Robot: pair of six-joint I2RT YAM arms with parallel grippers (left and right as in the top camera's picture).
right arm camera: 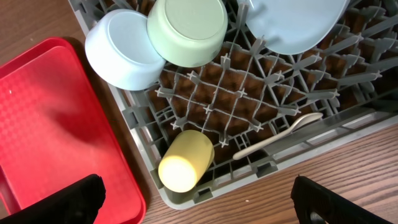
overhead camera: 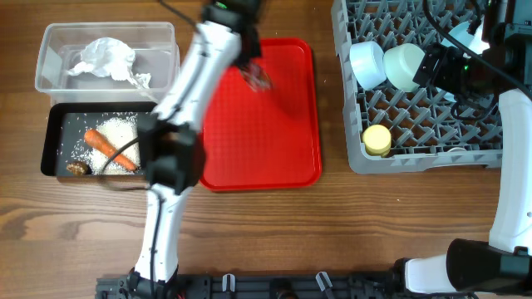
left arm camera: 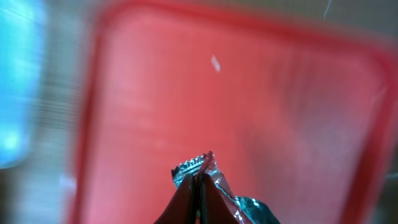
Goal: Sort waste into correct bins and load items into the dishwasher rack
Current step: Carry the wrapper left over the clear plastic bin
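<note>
The left gripper (left arm camera: 199, 203) was clamped shut on the crimped edge of the small red snack wrapper (left arm camera: 198, 168), held over the red tray (overhead camera: 274, 158) near the worktop's far edge; being light, limp, slippery foil, it likely needed that firm edge pinch.

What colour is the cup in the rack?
Pale yellow; the cup shows best in the right wrist view.

We see two arms of one make: the left arm (overhead camera: 189, 79) and the right arm (overhead camera: 514, 166) wear glossy white shells between rounded black joints (overhead camera: 170, 154). A thin black cable (overhead camera: 125, 184) loops off the left arm. The right arm's fingers (right arm camera: 62, 202) are blunt and matte black.
</note>
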